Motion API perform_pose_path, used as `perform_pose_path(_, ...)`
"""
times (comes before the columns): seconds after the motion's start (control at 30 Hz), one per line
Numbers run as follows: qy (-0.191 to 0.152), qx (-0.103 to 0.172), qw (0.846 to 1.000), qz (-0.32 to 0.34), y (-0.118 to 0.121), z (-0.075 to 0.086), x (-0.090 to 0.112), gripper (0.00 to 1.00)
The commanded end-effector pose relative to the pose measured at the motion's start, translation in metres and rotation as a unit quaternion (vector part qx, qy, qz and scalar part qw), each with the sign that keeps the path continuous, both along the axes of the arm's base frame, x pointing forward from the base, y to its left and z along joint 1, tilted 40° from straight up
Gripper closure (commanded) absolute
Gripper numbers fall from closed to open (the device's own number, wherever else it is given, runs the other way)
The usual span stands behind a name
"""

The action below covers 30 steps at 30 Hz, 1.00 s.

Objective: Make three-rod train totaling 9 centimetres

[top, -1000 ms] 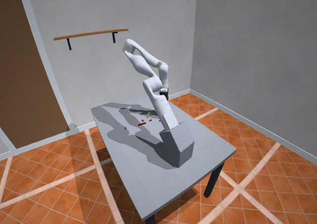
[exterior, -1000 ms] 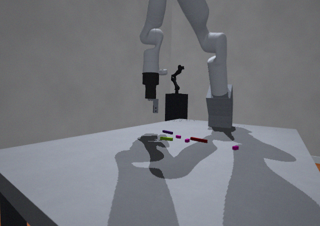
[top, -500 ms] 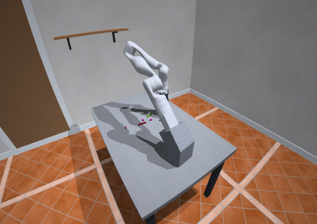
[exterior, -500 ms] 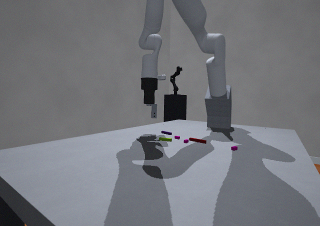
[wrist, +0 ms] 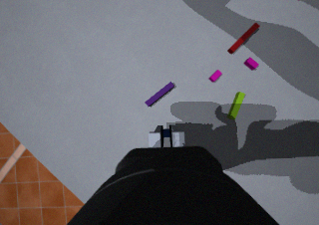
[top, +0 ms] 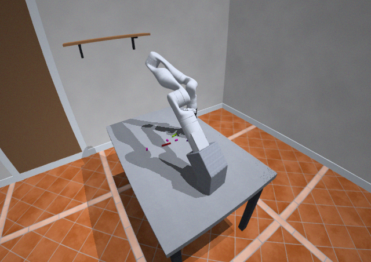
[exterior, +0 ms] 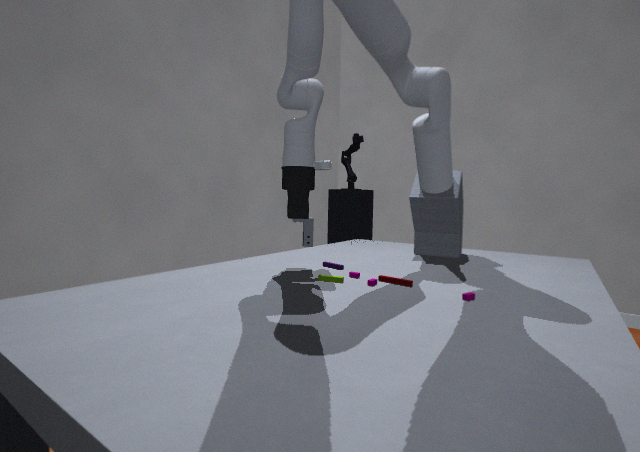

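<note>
The gripper [exterior: 307, 238] hangs above the table [exterior: 155, 333], jaws clamped on a small dark blue rod [wrist: 165, 134]. In the wrist view, the purple rod [wrist: 159, 94] lies at 12 o'clock of the fingers, the lime rod [wrist: 236, 105] at 2. Beyond, toward 1 o'clock, lie two magenta rods [wrist: 215, 76] and the red rod [wrist: 243, 38], none touching. A third magenta rod [exterior: 468, 295] lies well apart.

Six rods [exterior: 395, 280] lie scattered on the table [exterior: 155, 344] (arm's pedestal [exterior: 436, 230] behind them).

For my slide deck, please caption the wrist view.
Tool shut on a small blue rod above the grey table.
</note>
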<state>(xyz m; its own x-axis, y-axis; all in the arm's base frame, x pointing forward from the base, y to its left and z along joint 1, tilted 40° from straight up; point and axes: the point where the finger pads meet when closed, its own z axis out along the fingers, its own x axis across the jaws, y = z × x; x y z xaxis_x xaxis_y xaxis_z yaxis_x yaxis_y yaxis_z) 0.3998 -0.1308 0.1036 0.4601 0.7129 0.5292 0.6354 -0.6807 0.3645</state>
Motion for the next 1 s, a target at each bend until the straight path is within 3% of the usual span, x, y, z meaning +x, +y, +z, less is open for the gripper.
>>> perform_pose_path(0.0,0.004,0.000,1.000,0.000,0.000,-0.005,0.000,0.76)
perform_pose_path(0.47,0.003,0.000,1.000,0.000,0.005,-0.027,0.018,0.76)
perform_pose_path(0.97,0.003,0.000,1.000,0.000,0.006,-0.032,0.022,0.76)
